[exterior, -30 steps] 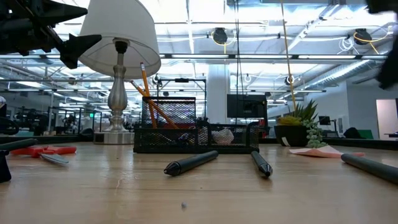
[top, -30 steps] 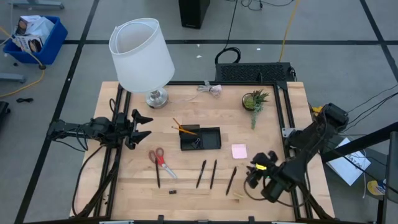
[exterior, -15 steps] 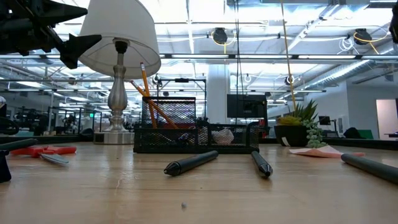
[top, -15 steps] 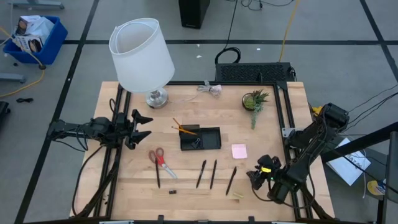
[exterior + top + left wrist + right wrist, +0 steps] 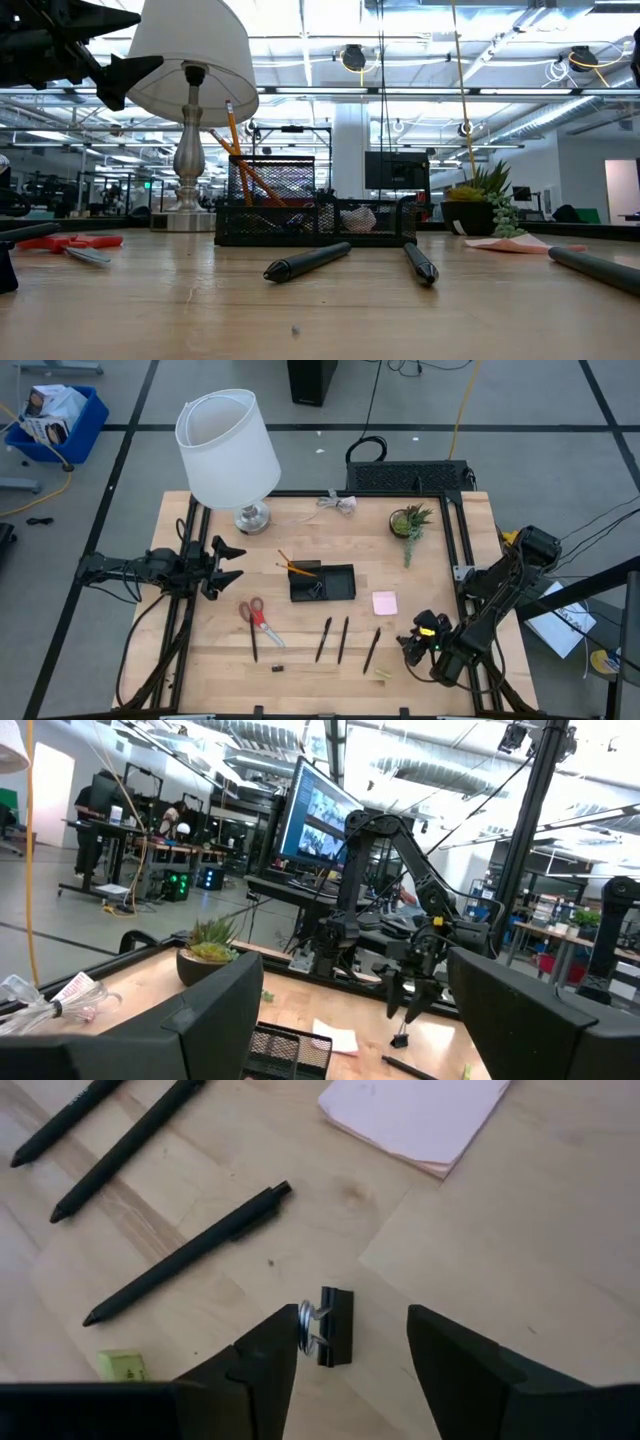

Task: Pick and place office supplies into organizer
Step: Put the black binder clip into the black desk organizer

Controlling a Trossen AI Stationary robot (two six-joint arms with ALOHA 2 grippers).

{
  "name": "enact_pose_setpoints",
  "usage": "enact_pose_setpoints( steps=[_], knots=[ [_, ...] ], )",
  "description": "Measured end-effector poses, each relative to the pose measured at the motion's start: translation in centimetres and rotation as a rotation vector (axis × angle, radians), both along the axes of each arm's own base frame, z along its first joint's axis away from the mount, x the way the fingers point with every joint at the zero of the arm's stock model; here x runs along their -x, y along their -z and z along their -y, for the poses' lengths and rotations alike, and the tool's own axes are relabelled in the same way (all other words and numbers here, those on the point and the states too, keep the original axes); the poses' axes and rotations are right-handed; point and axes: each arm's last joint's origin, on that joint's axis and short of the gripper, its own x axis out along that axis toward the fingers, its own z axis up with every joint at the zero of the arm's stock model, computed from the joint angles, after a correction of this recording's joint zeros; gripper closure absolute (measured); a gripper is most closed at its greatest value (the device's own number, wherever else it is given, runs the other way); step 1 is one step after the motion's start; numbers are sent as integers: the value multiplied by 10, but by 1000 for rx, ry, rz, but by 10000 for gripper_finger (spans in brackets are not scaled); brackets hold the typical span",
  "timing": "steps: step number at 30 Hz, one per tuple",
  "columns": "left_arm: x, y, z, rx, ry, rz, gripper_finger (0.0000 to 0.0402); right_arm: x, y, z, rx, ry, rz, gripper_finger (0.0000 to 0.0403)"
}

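1. The organizer [image 5: 322, 582] sits near the middle of the table [image 5: 300, 655] in the high view; orange pencils [image 5: 291, 567] stand tilted in its compartment at the 9 o'clock end, leaning toward 10 o'clock; a black binder clip lies in the compartment beside them.
2. The pink sticky-note pad [image 5: 384, 602] lies just beside the organizer at its 4 o'clock; the red-handled scissors [image 5: 255, 615] lie at its 8 o'clock, apart from it.
3. Three black pens lie at its 6 o'clock, roughly parallel; two [image 5: 323, 639] [image 5: 343, 639] are close together, the third [image 5: 371, 649] nearer the pad.
4. A small black binder clip [image 5: 327, 1326] lies on the wood between the right gripper's fingers [image 5: 460, 1365]; the right gripper [image 5: 412, 645] hovers low at 4 o'clock from the organizer, jaws parted on either side of the clip, not touching it.
5. A tiny yellow-green bit [image 5: 122, 1366] lies near the third pen's tip; a small dark bit [image 5: 277, 668] lies at the organizer's 7 o'clock.
6. The left gripper [image 5: 228, 563] waits at the organizer's 9 o'clock, jaws spread wide, holding nothing.
7. The white-shaded lamp [image 5: 229, 450] stands at 11 o'clock; the potted plant [image 5: 409, 522] at 1 o'clock.
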Motion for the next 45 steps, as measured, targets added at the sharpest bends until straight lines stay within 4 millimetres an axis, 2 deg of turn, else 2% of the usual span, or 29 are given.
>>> enact_pose_setpoints(
  steps=[23,30,35,45],
  knots=[
    [0,0,0,0,0,0,82,-1,0,0,3,-3,12,392],
    [0,0,0,0,0,0,82,-2,-1,-2,-6,-18,30,390],
    [0,0,0,0,0,0,82,-8,-3,-4,27,-58,108,397],
    [0,0,0,0,0,0,82,-43,-12,0,159,-191,261,393]
  ],
)
